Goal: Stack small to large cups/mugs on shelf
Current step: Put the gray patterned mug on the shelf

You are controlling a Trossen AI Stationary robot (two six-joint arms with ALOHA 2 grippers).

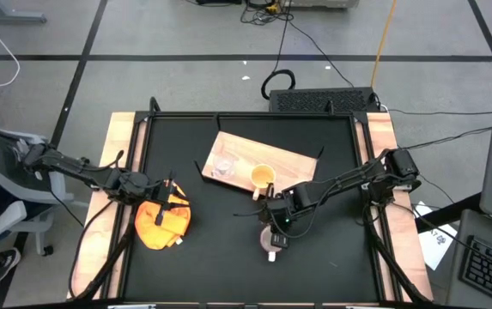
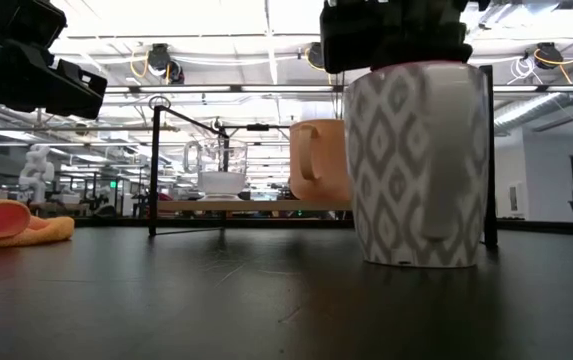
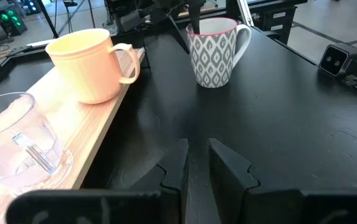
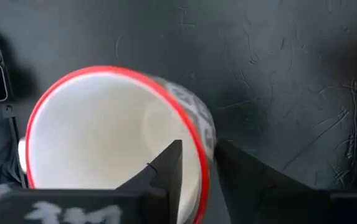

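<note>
The right pincer straddles the white mug's rim beside the shelf, closing on stiff, slippery, breakable ceramic.

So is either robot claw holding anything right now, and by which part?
The right gripper straddles the white mug's rim, one finger inside; a firm grip cannot be told. The left gripper holds nothing.

**Colours on and beside the board**

On the pale wood-grain shelf: a clear glass cup and a peach-yellow mug. Just off it, a white mug, grey diamond pattern, red rim. Well aside, an orange-yellow cloth; black tabletop.
</note>
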